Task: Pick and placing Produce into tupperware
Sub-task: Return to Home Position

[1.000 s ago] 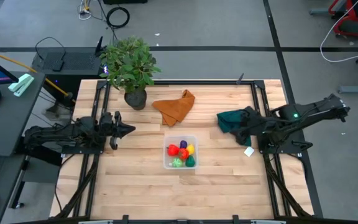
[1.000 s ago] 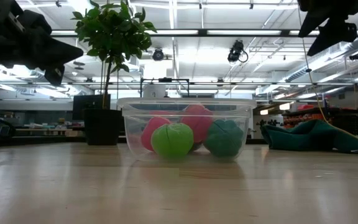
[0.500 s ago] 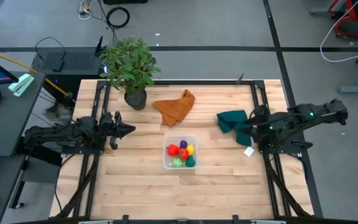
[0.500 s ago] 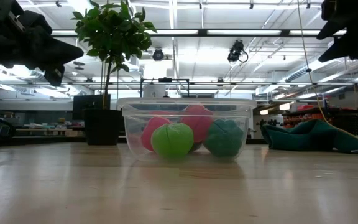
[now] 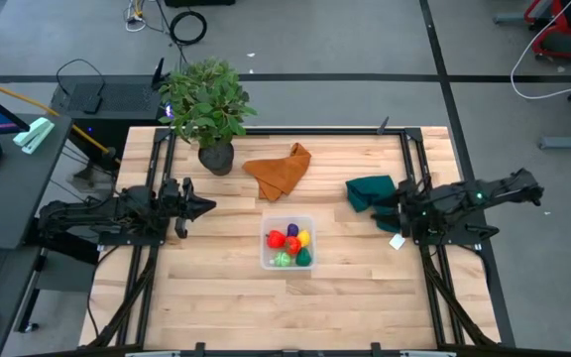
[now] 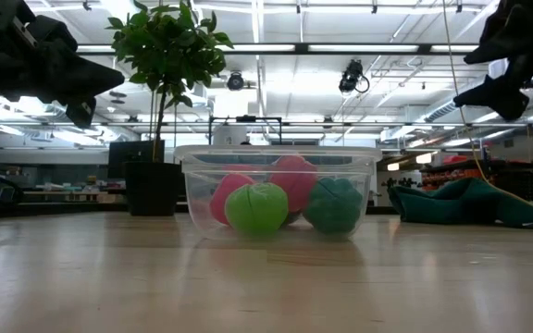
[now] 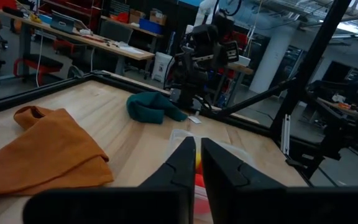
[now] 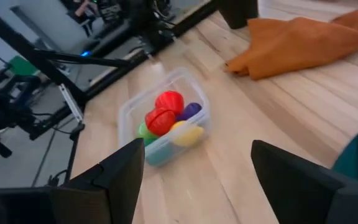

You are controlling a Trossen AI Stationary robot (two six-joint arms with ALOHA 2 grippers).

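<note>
Right end effector about as far from tupperware as before, apparently

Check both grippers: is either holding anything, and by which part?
Nothing is held. The left gripper is shut empty, the right gripper open and empty; the produce lies in the tupperware.

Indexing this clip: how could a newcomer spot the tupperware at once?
On the wooden table, find the orange cloth beside the potted plant. Just past it toward the table's middle sits the tupperware, the only clear, low-walled box, with bright toy produce inside.
</note>
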